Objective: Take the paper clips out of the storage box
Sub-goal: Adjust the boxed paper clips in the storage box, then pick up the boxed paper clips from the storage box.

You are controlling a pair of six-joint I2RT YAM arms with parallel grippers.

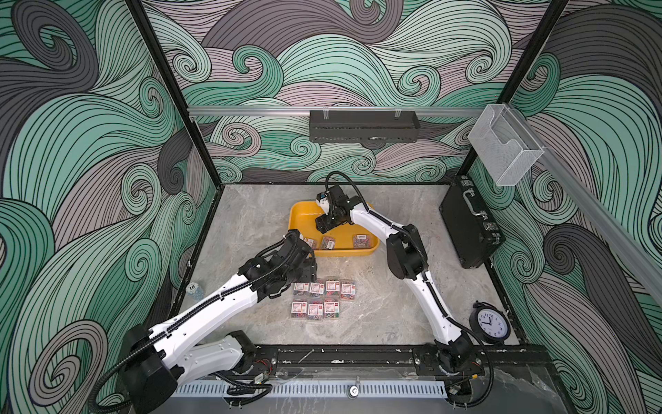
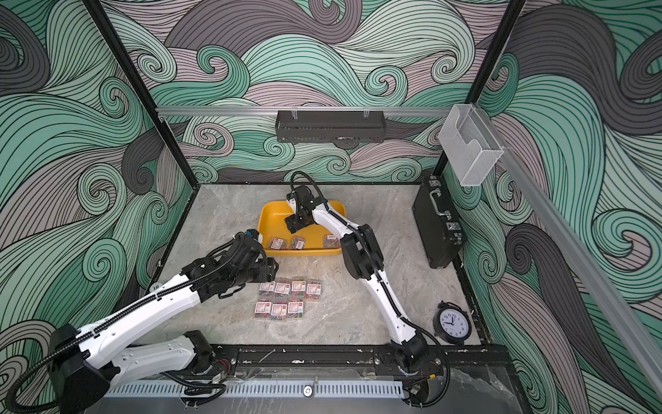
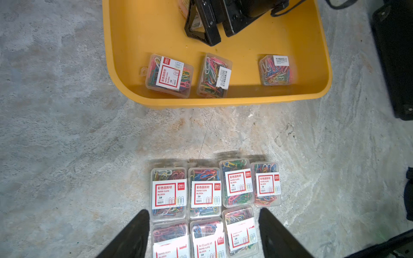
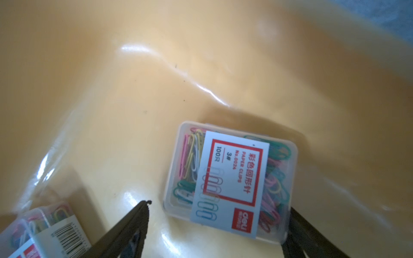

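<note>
Reaching into the yellow storage tray (image 1: 299, 215), the right gripper (image 4: 219, 206) hangs low over a clear box of paper clips (image 4: 230, 178) that lies flat on the tray floor, label up. Its jaws stand open. In the right wrist view one finger (image 4: 136, 223) is clear of the box's side. The other finger (image 4: 299, 234) is at the box's opposite corner, and I cannot tell whether it touches. Three boxes (image 3: 214, 76) lie in a row along the tray's near wall, one with its red-framed label up and two showing plain white stickers.

The left gripper (image 3: 203, 212) hovers over the marble tabletop (image 1: 243, 229) just in front of the tray, jaws part open and holding nothing. Beneath it, seven boxes of paper clips (image 1: 324, 299) sit packed together on the table, labels up. Four are in the row nearer the tray and three in the row nearer the arms' bases. A black briefcase (image 1: 465, 225) stands against the right wall, well apart from the tray. A black alarm clock (image 1: 489, 322) stands near the right arm's base.
</note>
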